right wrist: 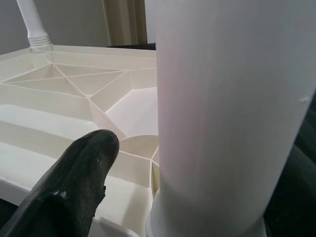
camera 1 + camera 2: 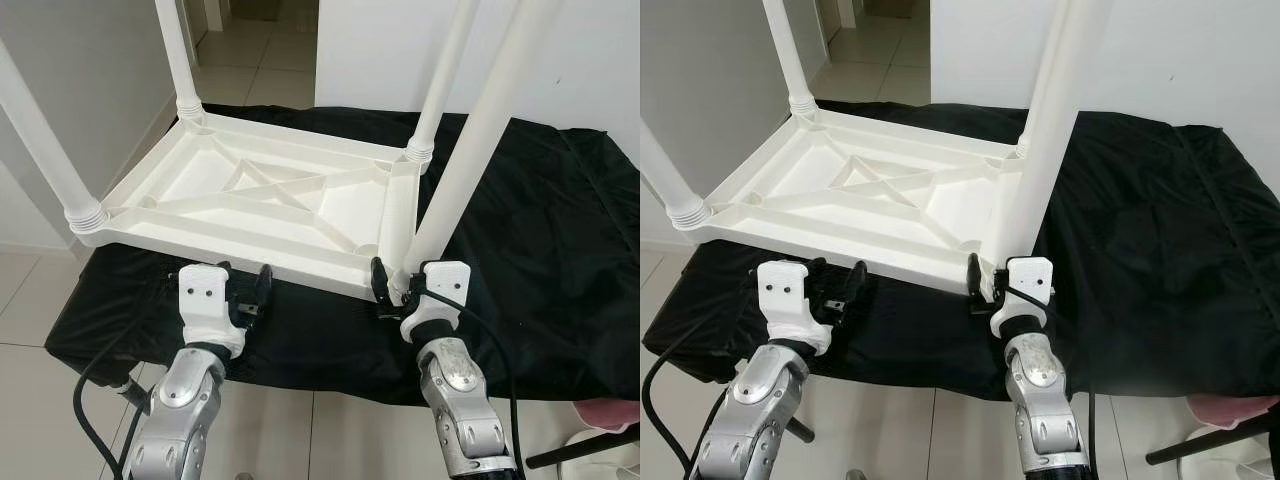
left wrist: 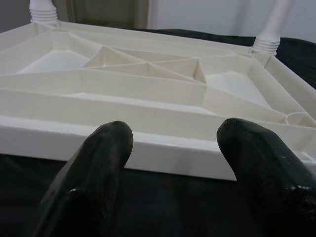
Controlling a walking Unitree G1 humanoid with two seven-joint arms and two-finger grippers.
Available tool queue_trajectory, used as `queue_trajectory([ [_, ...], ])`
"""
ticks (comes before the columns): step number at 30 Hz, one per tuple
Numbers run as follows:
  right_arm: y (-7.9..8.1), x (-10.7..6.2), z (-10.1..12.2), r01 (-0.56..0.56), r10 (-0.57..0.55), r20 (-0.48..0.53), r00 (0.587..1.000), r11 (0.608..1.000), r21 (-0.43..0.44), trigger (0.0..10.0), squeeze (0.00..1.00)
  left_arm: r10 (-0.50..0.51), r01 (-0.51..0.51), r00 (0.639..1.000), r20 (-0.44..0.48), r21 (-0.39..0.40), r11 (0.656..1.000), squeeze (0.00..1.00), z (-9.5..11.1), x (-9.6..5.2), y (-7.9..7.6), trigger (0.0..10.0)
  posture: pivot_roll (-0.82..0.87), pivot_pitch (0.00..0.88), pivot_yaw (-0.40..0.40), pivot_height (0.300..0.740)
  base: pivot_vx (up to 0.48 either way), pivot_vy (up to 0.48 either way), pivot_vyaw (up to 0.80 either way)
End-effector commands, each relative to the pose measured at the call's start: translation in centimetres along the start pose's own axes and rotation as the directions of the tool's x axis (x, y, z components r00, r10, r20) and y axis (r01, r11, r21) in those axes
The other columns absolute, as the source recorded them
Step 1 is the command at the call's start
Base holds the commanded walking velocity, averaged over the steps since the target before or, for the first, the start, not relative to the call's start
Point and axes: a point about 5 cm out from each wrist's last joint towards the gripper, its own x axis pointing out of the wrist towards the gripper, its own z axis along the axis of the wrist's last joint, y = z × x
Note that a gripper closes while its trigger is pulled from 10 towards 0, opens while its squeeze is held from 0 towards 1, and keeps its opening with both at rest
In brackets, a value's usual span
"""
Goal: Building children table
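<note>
So the white plastic children's table top (image 2: 250, 200) is flipped upside down, ribbed underside facing up, sitting on a black cloth-covered surface (image 2: 540, 230) and taking up the middle and upper left of the frame. Three long white plastic legs are already standing in its corners: one at the far left corner (image 2: 178, 55), one at the left edge of the frame (image 2: 45, 150), and one at the far right corner (image 2: 440, 75).

The fourth white leg (image 2: 470, 150) rises from the near right corner, leaning up toward the top right of the frame. The right gripper (image 2: 392, 285) is right at its base, lower centre-right of the frame, with one black finger (image 1: 74, 187) on the inner side of the leg and the leg filling the space beside it. I honestly cannot tell if it's actually squeezing the leg or just sitting around it.

The left gripper (image 2: 250, 295) is at lower left, just in front of the table top's near rim, not touching it. Its two black fingers (image 3: 94, 173) are spread apart with nothing between them, the rim running across just beyond the tips.

Pale tiled floor (image 2: 30, 300) around the edges.
</note>
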Motion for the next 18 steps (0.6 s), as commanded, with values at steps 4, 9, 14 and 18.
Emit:
queue_trajectory([
  [4, 0.05, 0.12, -0.27, -0.007, 0.007, -0.012, 1.000, 1.000, 0.000, 10.0, 0.00, -0.017, 0.017, 1.000, -0.010, -0.011, 1.000, 0.00, -0.19, -0.05, -0.12, 10.0, -0.03, 0.097, 0.005, 0.740, 0.000, 0.000, 0.00],
  [9, 0.09, 0.21, -0.22, -0.012, 0.012, -0.009, 1.000, 1.000, -0.002, 10.0, 0.00, -0.011, 0.011, 1.000, -0.008, -0.015, 1.000, 0.00, -0.18, -0.01, -0.05, 10.0, -0.03, 0.091, 0.005, 0.740, 0.000, 0.000, 0.00],
  [14, 0.29, 0.34, -0.16, -0.017, 0.017, -0.006, 1.000, 1.000, -0.001, 10.0, 0.00, -0.021, 0.020, 1.000, -0.008, -0.014, 1.000, 0.00, -0.18, 0.03, -0.32, 10.0, -0.02, 0.096, 0.012, 0.740, 0.000, 0.000, 0.00],
  [18, 0.28, 0.38, -0.13, -0.018, 0.018, -0.005, 1.000, 1.000, 0.000, 10.0, 0.00, -0.021, 0.021, 1.000, -0.010, -0.013, 1.000, 0.00, -0.15, 0.00, -0.33, 10.0, -0.01, 0.099, 0.009, 0.740, 0.000, 0.000, 0.00],
])
